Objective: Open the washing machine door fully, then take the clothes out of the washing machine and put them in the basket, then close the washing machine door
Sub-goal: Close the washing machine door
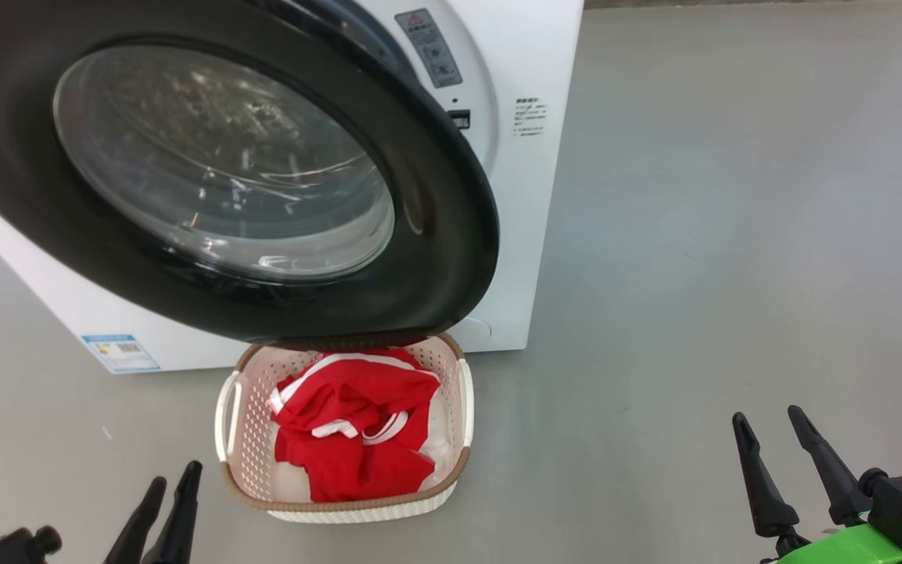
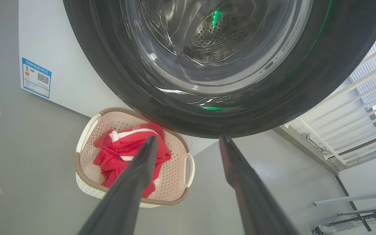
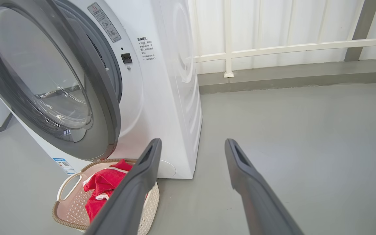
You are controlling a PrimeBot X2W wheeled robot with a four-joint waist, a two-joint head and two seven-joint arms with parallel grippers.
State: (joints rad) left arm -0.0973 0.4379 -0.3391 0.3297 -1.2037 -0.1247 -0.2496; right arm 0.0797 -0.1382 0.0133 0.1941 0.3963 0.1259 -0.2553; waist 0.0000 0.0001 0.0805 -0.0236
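Nearest, the left gripper (image 1: 177, 471) and right gripper (image 1: 766, 413) hang empty, fingers spread. Just ahead of the left one, the cream perforated plastic basket (image 1: 225, 415) holds the red white-trimmed clothes (image 1: 357, 423). It was probably parked beneath the open round black-rimmed glass door (image 1: 435, 235) for short drops, with the white boxy washing machine (image 1: 529, 196) behind.

The washing machine door (image 1: 451, 235) hides the basket's (image 1: 465, 407) far rim.

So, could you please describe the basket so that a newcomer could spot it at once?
Find the big white washing machine with its round, black-rimmed door standing open. On the grey floor just under that door's lower edge sits the basket, small, cream and perforated. Its brown woven-look rim and the red clothes heaped inside mark it out.
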